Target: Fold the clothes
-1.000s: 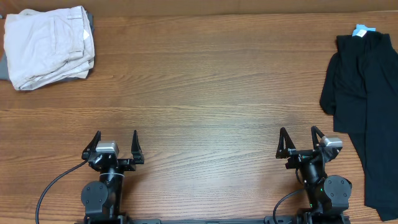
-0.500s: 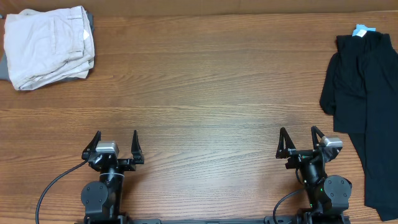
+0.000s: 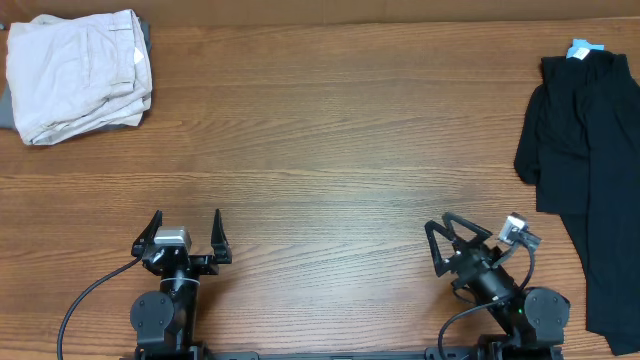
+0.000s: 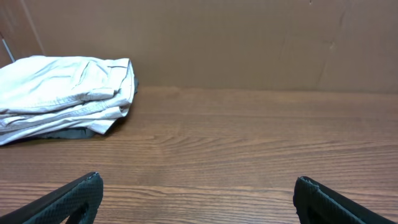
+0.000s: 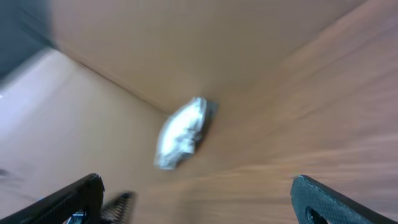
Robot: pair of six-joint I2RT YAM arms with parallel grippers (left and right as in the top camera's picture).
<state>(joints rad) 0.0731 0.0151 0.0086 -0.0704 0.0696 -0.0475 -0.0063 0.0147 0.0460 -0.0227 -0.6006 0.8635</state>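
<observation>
your worktop [image 3: 330,130] is a broad wood-grain surface that fills nearly all of the overhead view, with a plain brown wall [image 4: 249,43] rising behind its far edge in the left wrist view.

the largest of the clothes is the black garment [image 3: 590,150]. it lies unfolded along the right edge of the worktop, rumpled on its left side, and runs out of view at the right and bottom.

next in size is the cream stack [image 3: 78,75], folded in the far left corner. a grey piece [image 3: 7,108] peeks out from under it at the left edge. your left wrist camera sees the same stack [image 4: 62,90] lying flat, off to the left of centre.

your left end effector [image 3: 187,215] sits at the near edge on the left, pointing straight toward the far side. it is released, with both fingers spread wide and nothing between them. it is well apart from all the clothes.

your right end effector [image 3: 442,238] is at the near edge on the right, angled toward the far left. it too is released and grasps nothing. the black garment lies to its right, not touching it. its wrist view is smeared and tilted, showing only a pale lump [image 5: 183,134] that is too blurred to tell.

a black cable [image 3: 85,300] curves away from the left arm's base.

smallest is the light blue piece [image 3: 581,48], at the far end of the black garment.
</observation>
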